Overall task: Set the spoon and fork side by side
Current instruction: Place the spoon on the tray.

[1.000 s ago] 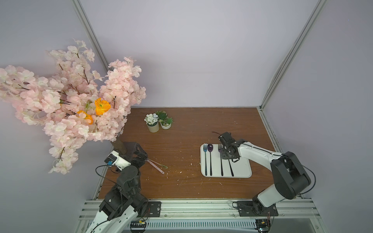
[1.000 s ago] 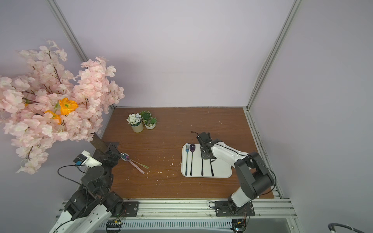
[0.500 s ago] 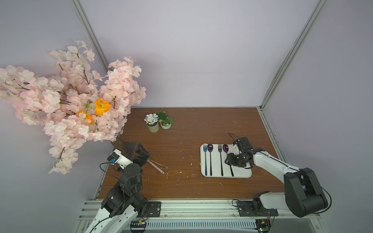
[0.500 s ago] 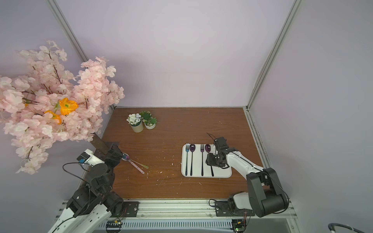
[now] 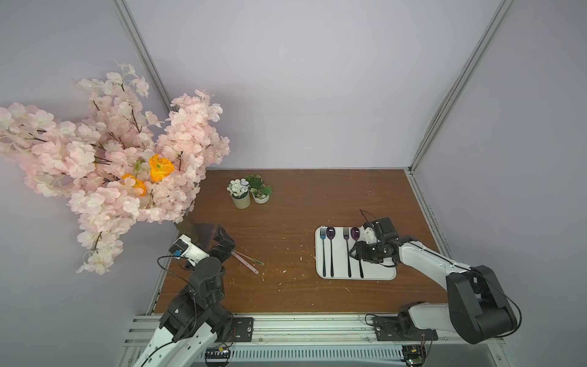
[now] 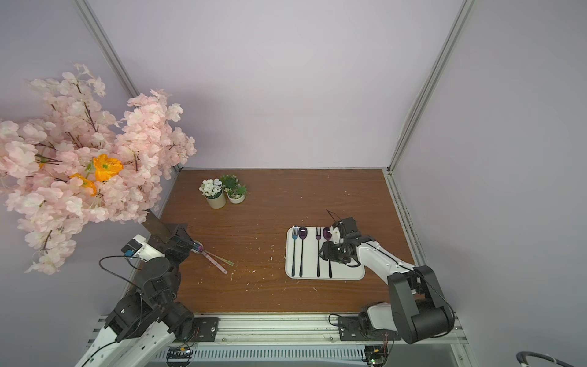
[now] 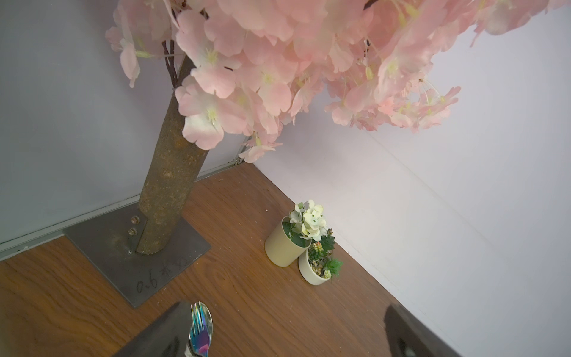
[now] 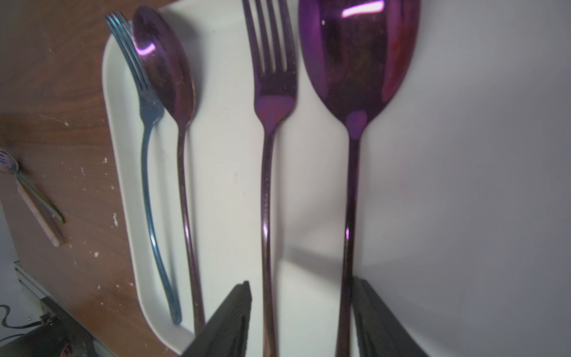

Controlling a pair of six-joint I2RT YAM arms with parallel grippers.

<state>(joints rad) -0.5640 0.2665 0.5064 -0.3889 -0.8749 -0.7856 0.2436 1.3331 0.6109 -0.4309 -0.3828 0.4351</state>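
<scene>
A white tray (image 5: 381,275) holds a blue fork (image 5: 323,251), a purple spoon (image 5: 330,233), a purple fork (image 5: 347,241) and a second purple spoon (image 5: 355,233), all parallel. My right gripper (image 5: 357,252) hangs low over the handles of the purple fork (image 8: 272,92) and the second spoon (image 8: 355,61). It is open (image 8: 301,287), both handles lie between its fingers, and the spoon's handle runs along one finger. My left gripper (image 6: 184,240) is open (image 7: 287,340) beside a rainbow fork (image 7: 200,330) lying on a spoon on the table's left.
A blossom tree (image 5: 111,165) on a steel base plate (image 7: 123,247) overhangs the left side. Two small plant pots (image 5: 249,192) stand toward the back. The rainbow pair's pink and green handles (image 6: 219,262) point toward the table's middle. White crumbs dot the wood.
The right gripper has come back from the tray's far end along the handles and opened wider; the purple fork's head and the second spoon's bowl now show. The left arm barely moved.
</scene>
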